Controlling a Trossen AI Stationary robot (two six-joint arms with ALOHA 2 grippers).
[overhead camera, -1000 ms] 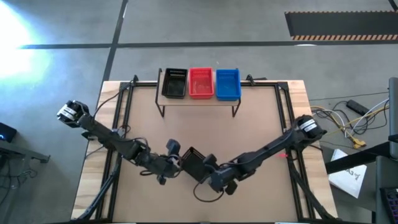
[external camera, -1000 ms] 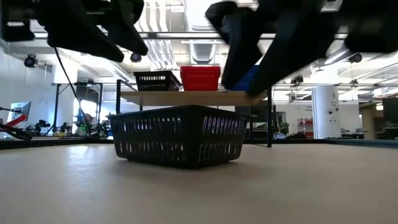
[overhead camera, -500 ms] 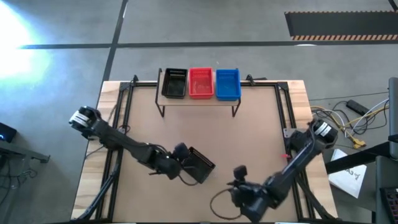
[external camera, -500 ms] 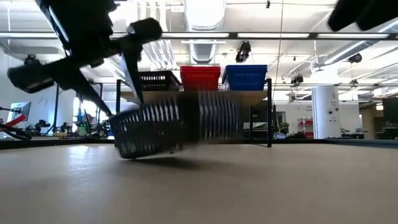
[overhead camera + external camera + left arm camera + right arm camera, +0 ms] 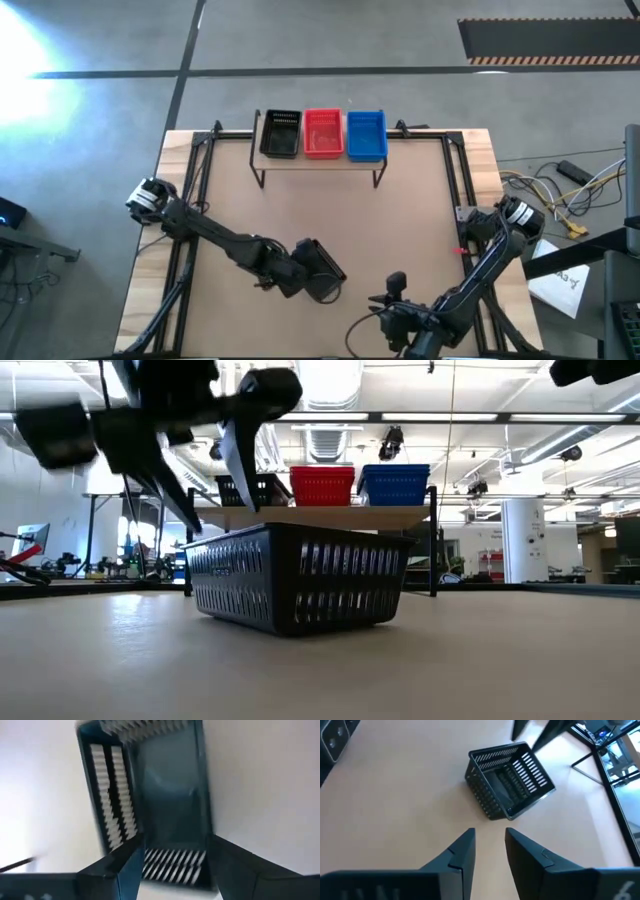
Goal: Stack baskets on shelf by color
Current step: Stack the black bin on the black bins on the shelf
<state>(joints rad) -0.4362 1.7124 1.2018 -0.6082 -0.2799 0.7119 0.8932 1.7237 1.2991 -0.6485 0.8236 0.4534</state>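
Resting on the table (image 5: 400,215) near its front middle: a lone black basket (image 5: 321,268), upright, set askew to the table edges. Same basket fills the low view (image 5: 298,578), flat on the surface.

Left gripper (image 5: 300,275) sits at the basket's left end. Left wrist view: its two fingers (image 5: 112,870) are about half open, over the basket's near end (image 5: 165,805). Whether they touch the walls, cannot tell; picture is smeared. Fingers are not clamped together.

Right gripper (image 5: 392,305) is low at the table's front edge, right of the basket and apart from it. Right wrist view: fingers (image 5: 462,857) parted by a narrow gap, nothing between them, bare tabletop under them; the black basket (image 5: 510,780) lies ahead, well clear.

Shelf (image 5: 320,160) stands at the far side of the table. On it, side by side in a row: black (image 5: 280,133) at left, red (image 5: 322,133) in the middle, blue (image 5: 366,135) at right. Low view shows the same row beyond the near basket, red (image 5: 322,486) and blue (image 5: 396,484) clear, black (image 5: 250,490) partly hidden by the left arm. How many are nested in each stack, cannot tell.
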